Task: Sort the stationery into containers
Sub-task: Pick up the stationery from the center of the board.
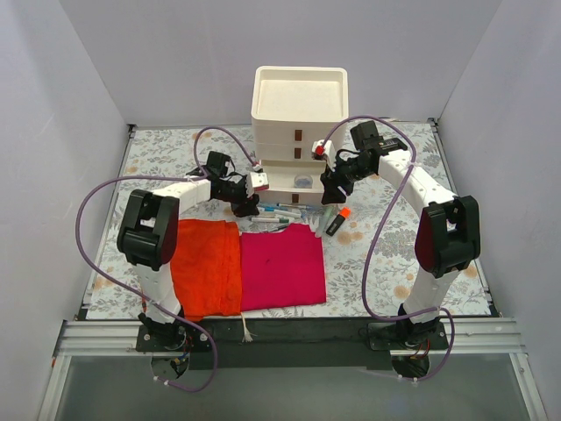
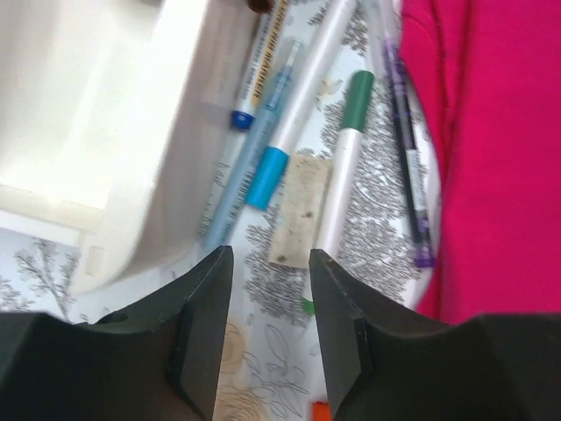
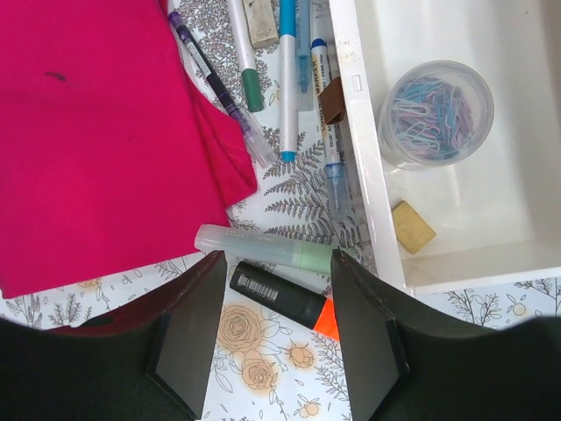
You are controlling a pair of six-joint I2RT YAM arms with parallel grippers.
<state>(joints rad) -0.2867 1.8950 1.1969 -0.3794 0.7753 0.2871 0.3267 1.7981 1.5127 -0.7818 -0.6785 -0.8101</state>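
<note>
The cream three-drawer unit [image 1: 298, 114] stands at the back, its bottom drawer [image 3: 517, 210] pulled open. In the drawer are a clear round jar of paper clips [image 3: 435, 112] and a tan eraser [image 3: 412, 226]. Several pens [image 1: 279, 213] lie in front of the drawer. My left gripper [image 1: 248, 203] is open and empty just above them; its view shows a tan eraser [image 2: 300, 209], a blue-tipped pen [image 2: 285, 132] and a green-capped marker [image 2: 349, 149]. My right gripper [image 3: 278, 263] is open above the black orange-capped highlighter [image 3: 282, 296] and a pale green marker [image 3: 263, 247].
A magenta cloth [image 1: 282, 266] and an orange cloth [image 1: 206, 263] lie on the floral table cover in front of the pens. A purple pen [image 2: 408, 149] lies at the magenta cloth's edge. White walls enclose the table on three sides.
</note>
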